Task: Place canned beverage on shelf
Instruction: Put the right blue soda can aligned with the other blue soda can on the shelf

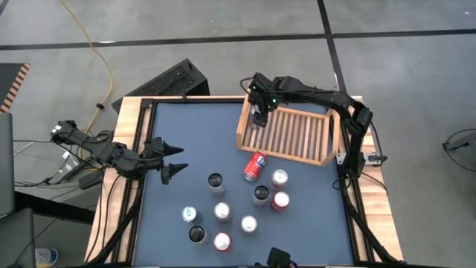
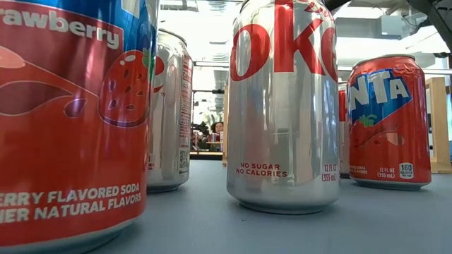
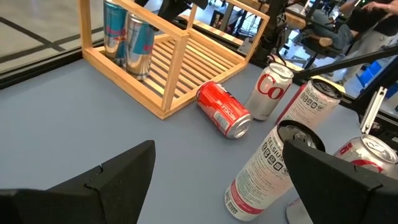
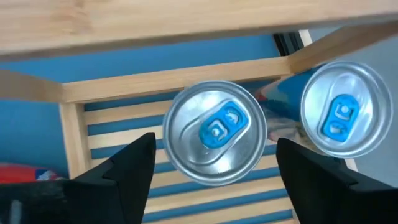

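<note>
The light wooden shelf (image 1: 291,134) lies at the table's far right, also seen in the left wrist view (image 3: 180,59). Two slim silver-and-blue cans (image 3: 127,34) stand upright on its slats in the far left corner. My right gripper (image 4: 216,143) hangs over that corner (image 1: 258,113), pointing down and open. Its fingers stand on either side of one can's top (image 4: 214,132), apart from it. The other can (image 4: 343,117) stands beside it. My left gripper (image 1: 172,158) waits open over the table's left part.
A red can (image 1: 255,165) lies on its side against the shelf's near board. Several upright cans (image 1: 248,223) crowd the table's near middle; the low view shows them close up, among them a silver one (image 2: 282,106). Most of the shelf's slats are bare.
</note>
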Robot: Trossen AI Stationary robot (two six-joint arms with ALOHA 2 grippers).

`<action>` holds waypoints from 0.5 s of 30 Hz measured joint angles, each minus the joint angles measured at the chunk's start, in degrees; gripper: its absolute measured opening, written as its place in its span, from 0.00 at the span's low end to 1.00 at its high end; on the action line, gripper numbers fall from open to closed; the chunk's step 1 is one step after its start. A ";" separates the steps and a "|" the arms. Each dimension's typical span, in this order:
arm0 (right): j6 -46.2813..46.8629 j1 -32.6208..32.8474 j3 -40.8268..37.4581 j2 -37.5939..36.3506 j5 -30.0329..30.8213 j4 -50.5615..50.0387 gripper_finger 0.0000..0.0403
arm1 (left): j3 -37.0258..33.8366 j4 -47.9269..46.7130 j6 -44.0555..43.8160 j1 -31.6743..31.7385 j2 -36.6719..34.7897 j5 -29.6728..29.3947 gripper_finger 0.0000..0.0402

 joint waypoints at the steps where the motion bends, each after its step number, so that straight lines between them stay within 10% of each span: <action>1: 0.16 0.08 0.80 0.00 0.05 -0.88 0.78 | 0.00 -0.02 0.00 -0.01 0.00 0.00 0.85; 15: 2.09 3.40 3.15 -3.27 4.12 -14.34 0.67 | 0.00 -0.07 0.00 0.00 0.00 -0.02 0.85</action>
